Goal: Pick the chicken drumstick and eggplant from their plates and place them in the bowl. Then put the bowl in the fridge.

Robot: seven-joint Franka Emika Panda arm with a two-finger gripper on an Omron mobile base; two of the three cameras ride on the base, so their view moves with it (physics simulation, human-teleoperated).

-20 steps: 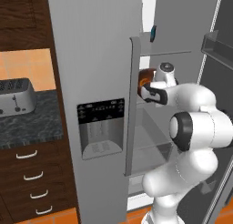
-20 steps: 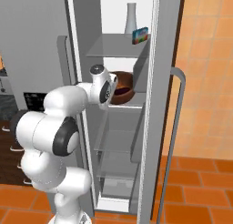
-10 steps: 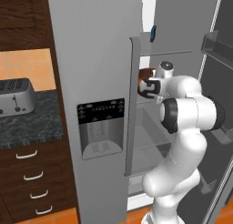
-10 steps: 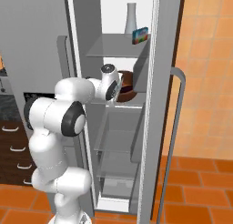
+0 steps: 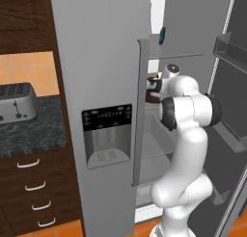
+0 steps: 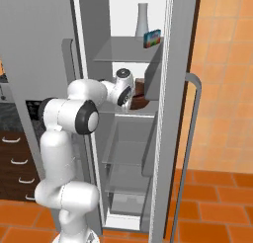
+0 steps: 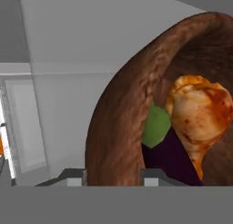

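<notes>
Straddling the bowl (image 7: 123,123) rim on the fridge (image 6: 131,108) shelf, the gripper (image 7: 113,175) looks barely loosened, drumstick (image 7: 198,116) and eggplant (image 7: 168,157) inside.

We have little room at the fingers (image 7: 75,178): the bowl (image 7: 123,123) wall rises between the two tips, blocking any push forward. Beyond the rim, the chicken drumstick (image 7: 198,116) and eggplant (image 7: 170,157) fill the inside. To the left of the fingers, the pale fridge (image 7: 59,50) shelf lies bare up to the wall.
</notes>
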